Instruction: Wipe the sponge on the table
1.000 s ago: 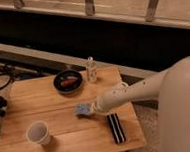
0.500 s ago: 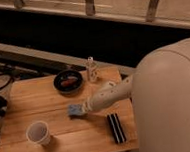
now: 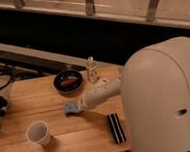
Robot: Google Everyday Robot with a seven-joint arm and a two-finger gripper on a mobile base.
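Gripper (image 3: 79, 106) meets the small light-blue, soft, square sponge (image 3: 69, 108) near the middle of the light wooden butcher-block table (image 3: 25, 104).

The gripper sits at the sponge's 3 o'clock edge; whether it is clamped on the pad I cannot tell. The sponge lies flat on the planks. It looks light, squashy and grippy, so I judge it best pinched across opposite edges and pressed down gently. At its 12 o'clock, the round black bowl (image 3: 56, 84) holds a reddish-orange item (image 3: 69, 83). At 7 o'clock stands a white paper cup (image 3: 40, 140), contents unclear. A small pale bottle (image 3: 91, 70) is at 1 o'clock and a black ribbed rectangular block (image 3: 116, 128) at 4 o'clock.
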